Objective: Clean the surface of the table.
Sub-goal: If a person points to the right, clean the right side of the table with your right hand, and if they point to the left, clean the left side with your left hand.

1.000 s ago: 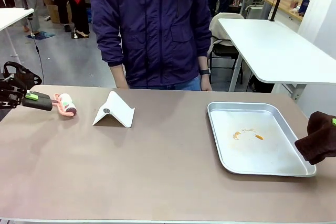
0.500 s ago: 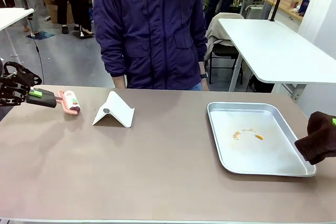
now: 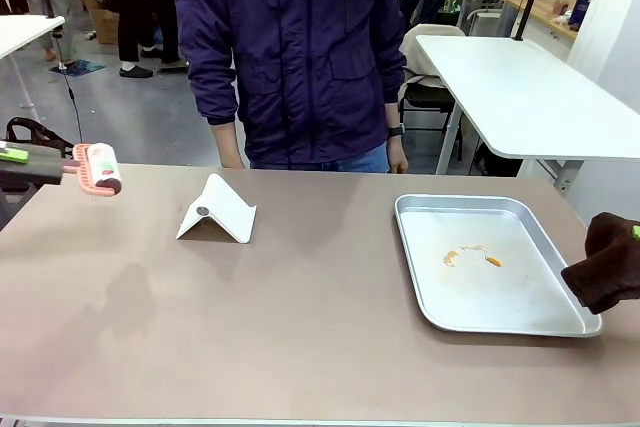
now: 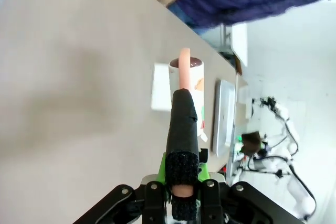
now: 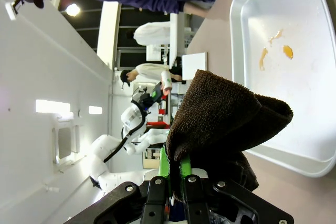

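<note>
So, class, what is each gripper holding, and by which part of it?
The left gripper is shut on the lint roller, gripping the end of its black handle. The right gripper is shut on the dark brown cloth, pinching a bunched edge.

You see table (image 3: 300,337) top: matt taupe, smooth. Near your right edge, tray (image 3: 520,292): brushed metal, dull sheen, orange smears. Beside it, cloth (image 3: 606,265): dark brown, coarse looped weave. Far-left corner, lint roller (image 3: 102,168): pink plastic frame, grainy black handle. Note folded stand (image 3: 228,215): smooth white, matt.
</note>
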Motion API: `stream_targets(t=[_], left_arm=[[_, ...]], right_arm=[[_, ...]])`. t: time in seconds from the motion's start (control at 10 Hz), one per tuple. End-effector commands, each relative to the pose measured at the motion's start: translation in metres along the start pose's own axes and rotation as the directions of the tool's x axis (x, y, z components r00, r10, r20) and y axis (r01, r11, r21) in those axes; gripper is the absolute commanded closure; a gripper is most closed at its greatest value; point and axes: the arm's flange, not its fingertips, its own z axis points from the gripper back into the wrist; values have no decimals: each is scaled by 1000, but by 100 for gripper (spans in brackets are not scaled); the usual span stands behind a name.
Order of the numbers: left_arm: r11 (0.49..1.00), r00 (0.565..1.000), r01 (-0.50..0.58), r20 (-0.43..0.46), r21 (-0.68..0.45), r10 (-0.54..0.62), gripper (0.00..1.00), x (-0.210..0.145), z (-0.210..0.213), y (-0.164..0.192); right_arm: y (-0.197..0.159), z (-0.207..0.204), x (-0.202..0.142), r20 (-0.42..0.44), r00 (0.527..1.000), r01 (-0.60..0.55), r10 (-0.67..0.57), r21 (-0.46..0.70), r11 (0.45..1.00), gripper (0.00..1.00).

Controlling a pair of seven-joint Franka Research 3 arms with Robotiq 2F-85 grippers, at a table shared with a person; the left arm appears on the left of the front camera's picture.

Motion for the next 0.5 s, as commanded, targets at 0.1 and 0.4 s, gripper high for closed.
stream_targets(t=[0.1,0.4], left_arm=[[997,982,62,-173,-51,-70,78,-64,34,-1],[985,957,112,-255,-129,-142,78,-118,42,-8]], right_arm=[[6,1,-2,-9,1000,1,0,6,1000,100],[6,1,-2,-9,1000,1,0,6,1000,100]])
